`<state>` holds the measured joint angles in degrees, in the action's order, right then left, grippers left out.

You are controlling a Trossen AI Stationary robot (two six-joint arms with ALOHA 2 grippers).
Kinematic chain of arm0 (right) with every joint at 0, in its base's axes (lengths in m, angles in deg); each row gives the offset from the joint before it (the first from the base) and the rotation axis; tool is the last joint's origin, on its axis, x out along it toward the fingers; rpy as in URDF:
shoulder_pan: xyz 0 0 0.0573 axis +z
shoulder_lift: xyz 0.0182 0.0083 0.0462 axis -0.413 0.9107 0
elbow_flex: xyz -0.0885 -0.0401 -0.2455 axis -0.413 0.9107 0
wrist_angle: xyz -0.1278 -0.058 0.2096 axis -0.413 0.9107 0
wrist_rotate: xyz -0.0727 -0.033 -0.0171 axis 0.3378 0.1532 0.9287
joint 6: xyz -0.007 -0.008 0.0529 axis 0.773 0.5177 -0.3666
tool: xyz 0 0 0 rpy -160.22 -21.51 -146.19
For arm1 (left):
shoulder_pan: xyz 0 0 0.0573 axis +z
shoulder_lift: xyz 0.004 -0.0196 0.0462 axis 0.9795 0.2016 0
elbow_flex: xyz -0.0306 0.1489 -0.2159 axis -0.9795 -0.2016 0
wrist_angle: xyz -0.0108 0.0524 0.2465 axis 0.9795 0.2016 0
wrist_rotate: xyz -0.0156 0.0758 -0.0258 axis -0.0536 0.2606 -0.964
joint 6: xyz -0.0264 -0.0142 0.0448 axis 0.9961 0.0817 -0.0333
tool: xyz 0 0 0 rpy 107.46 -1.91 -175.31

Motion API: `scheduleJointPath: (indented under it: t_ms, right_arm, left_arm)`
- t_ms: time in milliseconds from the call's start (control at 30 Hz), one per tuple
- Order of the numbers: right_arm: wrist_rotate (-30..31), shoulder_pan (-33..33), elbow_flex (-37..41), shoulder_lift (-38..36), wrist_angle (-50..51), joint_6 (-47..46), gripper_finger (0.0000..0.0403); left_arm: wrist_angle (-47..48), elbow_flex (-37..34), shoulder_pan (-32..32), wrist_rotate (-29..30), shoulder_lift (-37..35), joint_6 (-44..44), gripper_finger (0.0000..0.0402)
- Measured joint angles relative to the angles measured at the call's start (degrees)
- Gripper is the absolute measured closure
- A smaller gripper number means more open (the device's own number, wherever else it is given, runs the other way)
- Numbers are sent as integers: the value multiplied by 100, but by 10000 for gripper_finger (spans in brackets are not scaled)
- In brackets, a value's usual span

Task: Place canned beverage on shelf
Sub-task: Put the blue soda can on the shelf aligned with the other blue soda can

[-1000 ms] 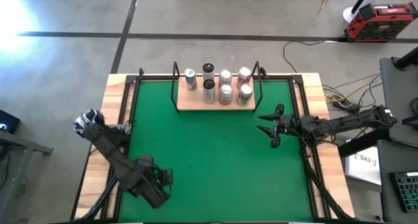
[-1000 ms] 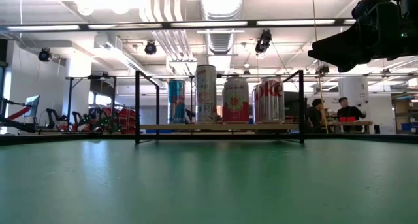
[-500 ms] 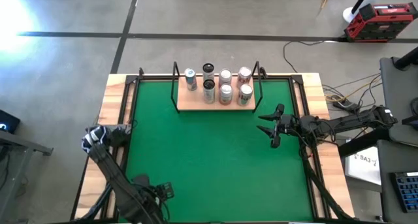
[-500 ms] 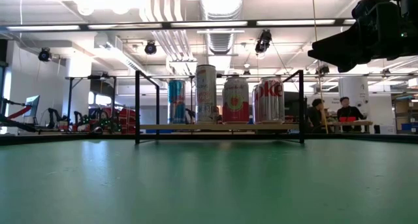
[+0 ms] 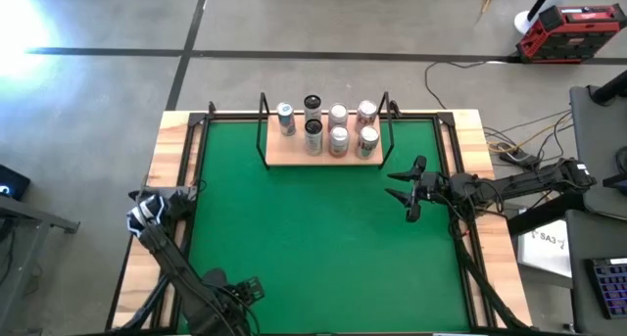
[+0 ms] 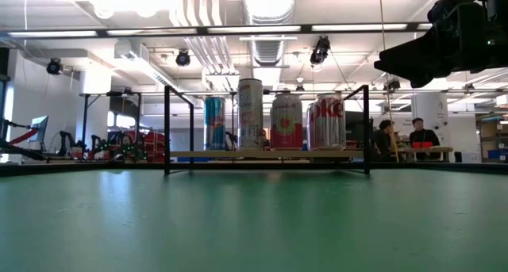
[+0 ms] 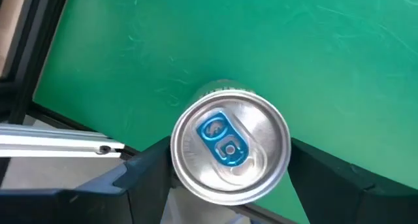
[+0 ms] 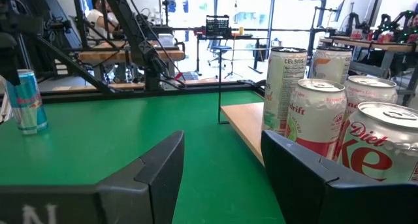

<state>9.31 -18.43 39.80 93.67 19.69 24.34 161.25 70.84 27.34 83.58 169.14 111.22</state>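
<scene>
- Your left gripper (image 7: 230,185) is clamped around a canned beverage (image 7: 230,148), a slim can with a blue tab, at the table's near-left corner (image 5: 147,211).
- The shelf (image 5: 284,158) sits at the far edge, well apart, with seven cans on it.
- Your right gripper (image 5: 404,191) waits near the shelf's right end, fingers half open and empty.
- The step looks like carrying; next, bring the can across toward the bare board at the shelf's left front.

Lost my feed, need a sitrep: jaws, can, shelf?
Left gripper shut on blue-tabbed can, near table's left front corner. Right gripper open, empty, waiting beside shelf. Seven cans already shelved; free board at its left end.
</scene>
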Motion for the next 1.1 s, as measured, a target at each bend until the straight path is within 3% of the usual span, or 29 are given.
scheduleJointPath:
  t_ms: [133, 300, 467, 667, 900, 1100]
  right_arm:
    - [0, 0, 0, 1, 2, 0, 209]
    - [0, 1, 1, 0, 0, 1, 209]
    - [0, -1, 0, 1, 0, 1, 209]
    - [-1, 0, 0, 1, 0, -1, 209]
    - [0, 1, 0, 0, 2, 0, 209]
    - [-1, 0, 0, 0, 0, 1, 209]
  left_arm:
    - [71, -4, 0, 0, 81, 187, 140]
    - [148, -26, 9, 2, 83, 213, 182]
    - [149, -26, 9, 55, 83, 13, 184]
    - [248, -35, 274, 443, 75, -1765, 184]
    - [337, -35, 1203, 553, -69, -4931, 184]
    - [195, 35, 1857, 1610, -140, -7066, 184]
